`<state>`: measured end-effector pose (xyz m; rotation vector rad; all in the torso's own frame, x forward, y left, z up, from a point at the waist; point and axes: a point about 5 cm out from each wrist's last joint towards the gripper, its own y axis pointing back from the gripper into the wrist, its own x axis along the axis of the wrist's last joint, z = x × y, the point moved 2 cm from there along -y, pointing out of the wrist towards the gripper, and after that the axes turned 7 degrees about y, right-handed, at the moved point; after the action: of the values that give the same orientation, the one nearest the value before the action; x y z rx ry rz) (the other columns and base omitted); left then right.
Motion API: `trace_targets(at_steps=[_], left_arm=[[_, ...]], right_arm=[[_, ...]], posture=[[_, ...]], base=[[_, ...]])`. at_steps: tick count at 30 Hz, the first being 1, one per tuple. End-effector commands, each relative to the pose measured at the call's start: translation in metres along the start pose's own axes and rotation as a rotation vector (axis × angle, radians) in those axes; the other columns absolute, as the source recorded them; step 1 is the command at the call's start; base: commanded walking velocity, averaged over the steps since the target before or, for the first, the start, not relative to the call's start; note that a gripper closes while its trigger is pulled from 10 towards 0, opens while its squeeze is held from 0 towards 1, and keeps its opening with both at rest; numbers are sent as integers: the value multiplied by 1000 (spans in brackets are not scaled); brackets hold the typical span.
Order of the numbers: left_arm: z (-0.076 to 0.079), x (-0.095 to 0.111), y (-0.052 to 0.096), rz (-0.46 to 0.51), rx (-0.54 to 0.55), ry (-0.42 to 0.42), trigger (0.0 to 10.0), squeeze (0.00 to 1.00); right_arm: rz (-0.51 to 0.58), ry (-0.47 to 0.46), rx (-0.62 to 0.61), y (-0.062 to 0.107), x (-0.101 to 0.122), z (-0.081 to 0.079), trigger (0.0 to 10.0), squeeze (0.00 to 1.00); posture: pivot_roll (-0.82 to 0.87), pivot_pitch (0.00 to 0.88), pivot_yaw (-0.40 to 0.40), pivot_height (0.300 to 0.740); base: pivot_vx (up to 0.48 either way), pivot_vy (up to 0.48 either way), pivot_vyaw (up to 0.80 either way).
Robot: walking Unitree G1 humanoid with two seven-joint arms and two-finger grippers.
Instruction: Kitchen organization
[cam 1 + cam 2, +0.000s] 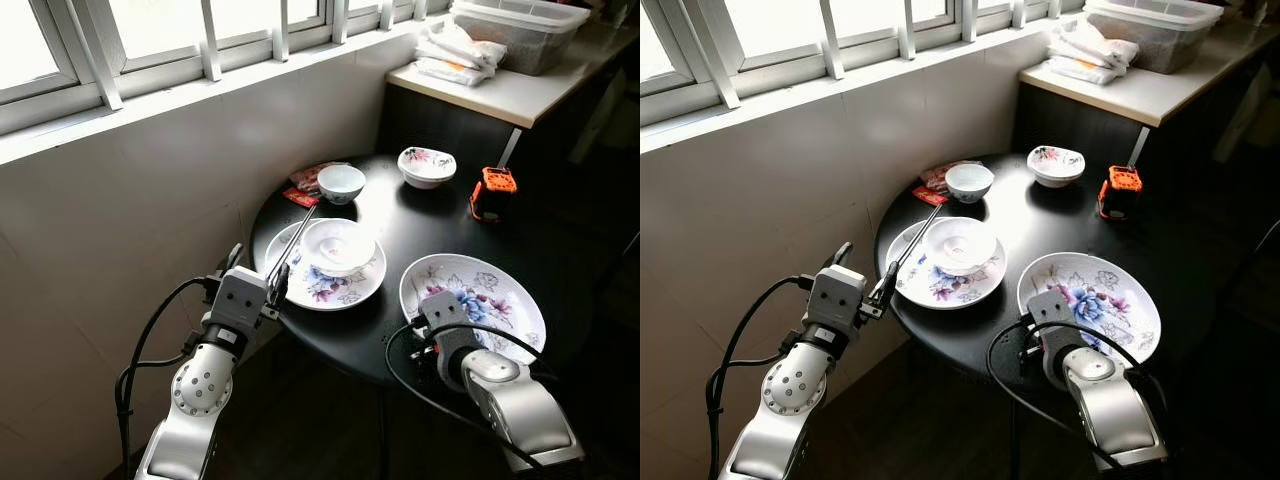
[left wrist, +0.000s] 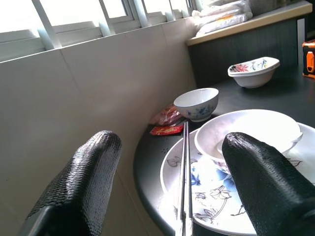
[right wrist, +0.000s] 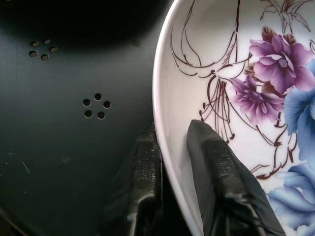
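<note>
Both silver arms reach forward from the bottom of the head views, each trailing a looped black cable. The left arm rises at a slant, its round elbow joint below a boxy wrist. The left gripper (image 1: 281, 283) has its 2 black fingers (image 2: 83, 182) spread wide apart, with nothing between them. The right arm lies lower and more level, its forearm pointing ahead. The right gripper (image 3: 170, 162) has its 2 fingers (image 3: 216, 167) drawn close together, one on either side of a thin white rim they pinch.
</note>
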<state>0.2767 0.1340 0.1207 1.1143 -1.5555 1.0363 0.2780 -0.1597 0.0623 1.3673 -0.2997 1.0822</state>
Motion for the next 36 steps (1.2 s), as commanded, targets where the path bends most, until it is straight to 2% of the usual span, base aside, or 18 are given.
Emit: trace_targets(at_steps=[1,2,4,5,9,11,13,18,20,22,23,27,30,34,35,36], left_arm=[[1,1,-1,-5,-6,-1,10000,0],[1,0,-1,-6,-6,-1,10000,0],[1,0,-1,-7,-6,-1,10000,0],[1,0,-1,-9,-7,-2,10000,0],[1,0,-1,-12,-6,-2,10000,0],[1,-1,-1,-14,-4,-1,10000,0],[1,-1,-1,-15,-3,-1,10000,0],[0,-1,0,-18,-2,0,10000,0],[0,-1,0,-19,-2,0,10000,0],[0,-1,0,-19,-2,0,10000,0],[1,-1,0,-20,-2,1,10000,0],[1,-1,0,-22,-1,2,10000,0],[1,-1,0,-22,1,3,10000,0],[1,-1,-1,-23,3,5,10000,0],[1,-1,-1,-22,4,5,10000,0],[0,-1,-1,-18,7,3,10000,0]], right_arm=[[-29,-11,6,0,-6,0,4235,0],[-31,-8,3,0,-6,0,3412,0],[-31,-7,2,0,-6,0,3412,0],[-28,-4,2,0,-6,0,0,0],[-18,34,-16,1,-4,2,0,0],[1,88,-95,2,1,10,0,0],[5,94,-109,2,1,12,0,0],[91,303,-344,11,23,34,0,0],[122,371,-399,14,30,37,0,0],[131,391,-414,15,32,37,0,0],[142,437,-421,15,33,33,0,0],[154,462,-426,15,34,30,0,0],[213,513,-475,18,43,32,0,0],[363,531,-519,26,65,31,0,0],[397,516,-529,29,71,31,0,0],[479,488,-525,34,82,28,0,0]], posture=[[60,0,-37,740],[60,0,-36,740],[60,0,-36,740],[60,0,-37,740],[62,0,-37,740],[62,0,-37,740],[62,0,-37,740],[64,0,-34,740],[62,0,-33,740],[62,0,-33,740],[63,0,-34,740],[64,0,-35,740],[61,0,-36,740],[60,0,-35,740],[59,0,-34,740],[59,0,-34,740]], base=[[0,0,0],[0,0,0],[0,0,0],[0,0,0],[0,0,0],[0,0,0],[0,0,0],[0,0,0],[0,0,0],[0,0,0],[0,0,0],[0,0,0],[0,0,0],[0,0,0],[0,0,0],[0,0,0]])
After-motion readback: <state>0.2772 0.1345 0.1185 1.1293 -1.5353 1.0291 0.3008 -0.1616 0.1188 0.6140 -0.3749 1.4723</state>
